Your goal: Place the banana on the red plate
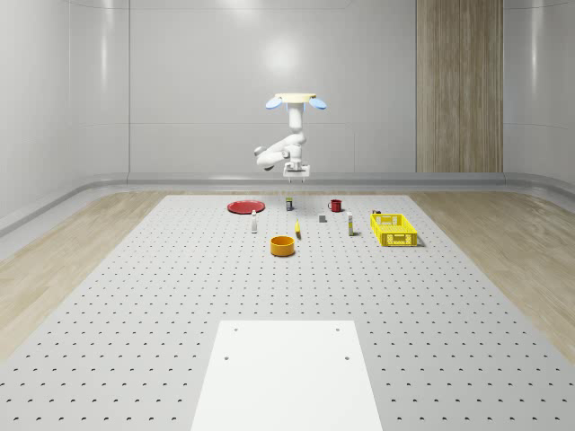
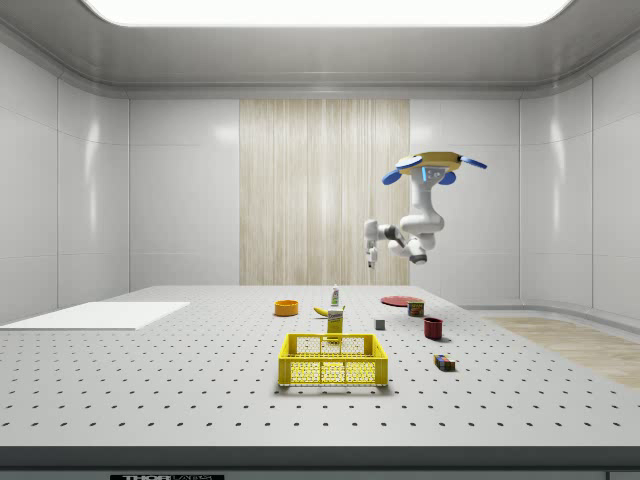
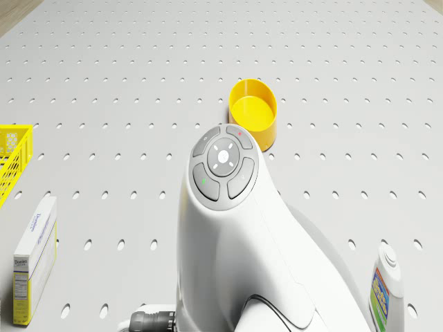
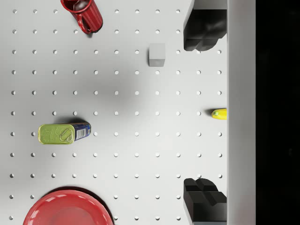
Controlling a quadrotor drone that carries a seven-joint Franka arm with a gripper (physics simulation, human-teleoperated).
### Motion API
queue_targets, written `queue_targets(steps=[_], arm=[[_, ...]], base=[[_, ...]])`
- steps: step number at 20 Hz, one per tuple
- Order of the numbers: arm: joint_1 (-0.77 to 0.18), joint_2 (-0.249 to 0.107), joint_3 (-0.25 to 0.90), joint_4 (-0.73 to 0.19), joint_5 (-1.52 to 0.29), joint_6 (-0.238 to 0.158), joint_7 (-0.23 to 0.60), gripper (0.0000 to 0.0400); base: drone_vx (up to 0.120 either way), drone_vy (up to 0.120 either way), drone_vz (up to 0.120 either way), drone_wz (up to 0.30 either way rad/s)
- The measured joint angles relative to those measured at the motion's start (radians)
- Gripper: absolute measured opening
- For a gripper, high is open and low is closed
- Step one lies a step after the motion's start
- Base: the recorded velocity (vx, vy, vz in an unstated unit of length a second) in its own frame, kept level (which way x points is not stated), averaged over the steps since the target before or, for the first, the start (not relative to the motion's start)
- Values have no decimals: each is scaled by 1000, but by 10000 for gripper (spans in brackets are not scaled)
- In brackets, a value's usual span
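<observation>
Wrist view: fingers spread wide, holding nothing.

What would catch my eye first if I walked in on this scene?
Likely the drone hovering high above the perforated table, its white arm hanging down with the gripper open and empty. Below it sit a red plate, a red mug and the banana tip.

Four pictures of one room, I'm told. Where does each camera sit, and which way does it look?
Whole-scene view: off the robot, high, facing the hovering drone above the table.
Side view: off the robot at the table's edge; yellow crate nearest.
Drone view: on the drone, looking down past the arm at a yellow bowl.
Wrist view: looking down between the open fingers.
Shared: red plate, whole-scene and wrist views.
</observation>
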Motion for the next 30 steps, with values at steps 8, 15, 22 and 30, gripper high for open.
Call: queue_targets(steps=[8,15,22,30], arm=[[-21,-43,17,3,21,34,18,400],[-34,-77,29,5,39,65,30,400],[-45,-110,39,8,56,95,41,400],[-56,-146,48,10,74,128,51,400]], base=[[120,0,-120,0],[120,0,-120,0],[120,0,-120,0],[100,25,-50,0]])
